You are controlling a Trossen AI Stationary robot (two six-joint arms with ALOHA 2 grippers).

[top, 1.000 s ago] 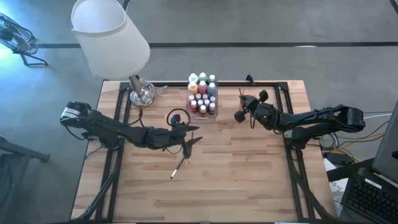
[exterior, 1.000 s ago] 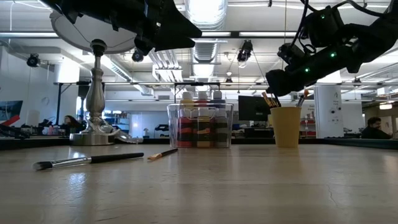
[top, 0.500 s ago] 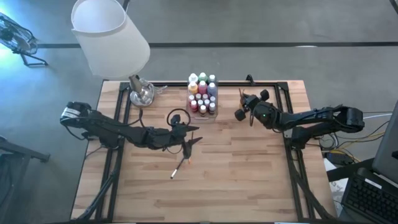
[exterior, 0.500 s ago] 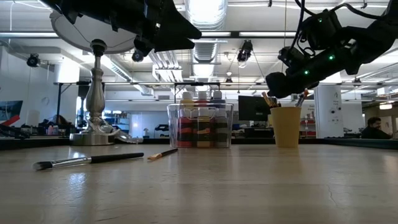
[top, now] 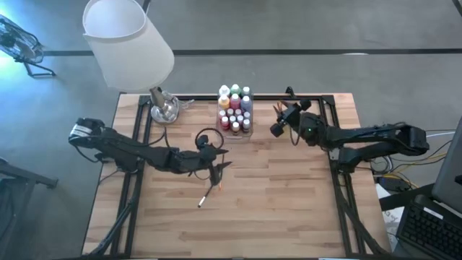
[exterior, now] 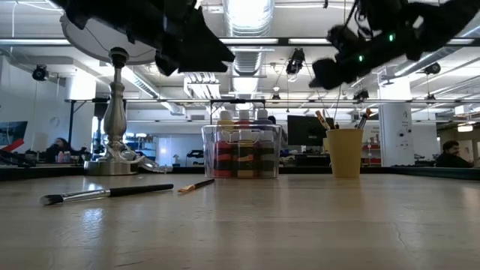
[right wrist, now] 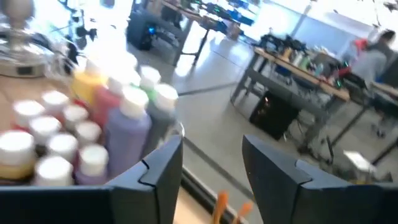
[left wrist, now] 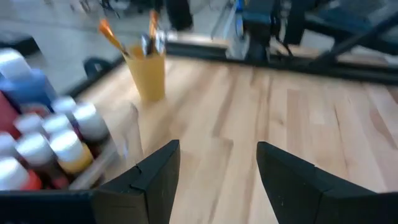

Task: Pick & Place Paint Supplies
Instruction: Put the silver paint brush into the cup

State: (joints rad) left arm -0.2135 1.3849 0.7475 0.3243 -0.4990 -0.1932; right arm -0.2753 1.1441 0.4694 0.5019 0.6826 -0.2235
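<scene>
High view: the right tool (top: 277,130), which a second ago hung lower beside the orange cup (top: 283,110), has shifted toward the desk's (top: 289,209) far edge, suggesting that a brush has just been dropped into the cup and the arm is drawing back. The left tool (top: 216,170) hangs near the desk's middle, above a paintbrush (top: 208,196) still to be collected. The paint bottles (top: 235,108) stand packed in the clear box (top: 249,134). Low view: the right tool (exterior: 324,73) has risen clear above the cup (exterior: 345,152), in which brush tips show; two brushes lie on the desk, one long (exterior: 105,193), one short (exterior: 196,184). Left wrist view: the left tool (left wrist: 217,180) has its fingers (left wrist: 158,171) wide apart, nothing between them. Right wrist view: the right tool (right wrist: 211,171) has fingers (right wrist: 163,163) apart and empty, the white-capped bottles (right wrist: 127,118) just beyond. No brand, label or writing can be read in any view.
</scene>
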